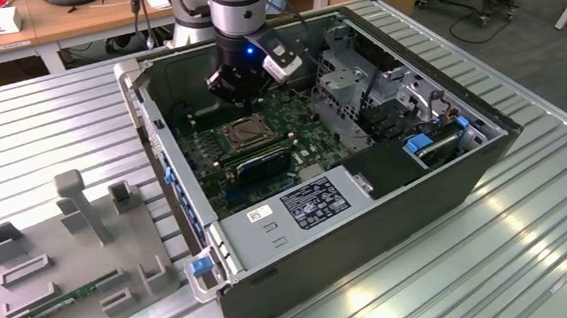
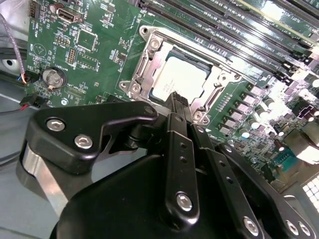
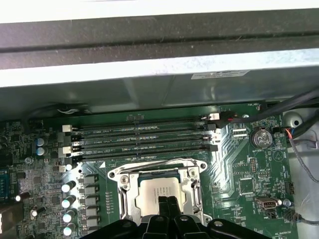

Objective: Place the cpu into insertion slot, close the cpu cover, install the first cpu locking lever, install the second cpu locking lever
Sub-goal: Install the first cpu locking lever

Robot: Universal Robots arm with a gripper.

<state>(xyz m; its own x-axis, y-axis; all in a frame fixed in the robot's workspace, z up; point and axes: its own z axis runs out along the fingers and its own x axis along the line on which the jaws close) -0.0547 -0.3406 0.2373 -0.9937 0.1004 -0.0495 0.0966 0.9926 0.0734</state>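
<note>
step: levers, judged | cpu [image 3: 158, 191] seated in slot [image 2: 149, 64]; cover [image 3: 119, 177] down around it | gripper [image 3: 167, 205] fingers pressed together, empty, just over cover edge | need: fine alignment on thin lever

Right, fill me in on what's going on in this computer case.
A single robot arm has reached down into the open computer case and holds its end effector just over the processor socket on the green motherboard. The cpu already sits in the socket, framed by the silvery metal cover. The end effector's fingers are together and carry nothing.
</note>
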